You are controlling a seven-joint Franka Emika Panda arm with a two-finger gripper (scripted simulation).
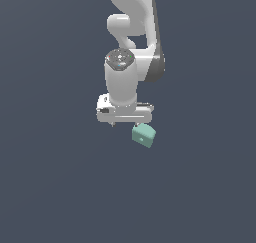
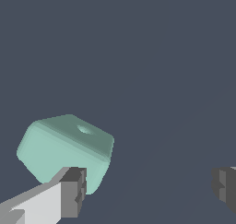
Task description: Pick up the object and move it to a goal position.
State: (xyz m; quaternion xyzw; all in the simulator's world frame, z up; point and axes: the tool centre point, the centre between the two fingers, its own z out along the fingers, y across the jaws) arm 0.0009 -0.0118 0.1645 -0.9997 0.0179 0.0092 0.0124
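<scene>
The object [image 1: 144,135] is a small mint-green boxy block lying just below the white hand in the exterior view, toward that view's right. In the wrist view the object [image 2: 64,151] shows a small lighter dot on one face. My gripper [image 2: 150,186] is open, its two dark fingertips [image 2: 73,191] spread wide. One fingertip stands in front of the block's edge, and the block lies off to that side, not between the fingers. In the exterior view the fingertips show just below the hand [image 1: 124,112].
The white arm [image 1: 132,32] rises behind the hand to the top of the exterior view. A plain dark grey-blue surface [image 1: 60,187] fills everything else.
</scene>
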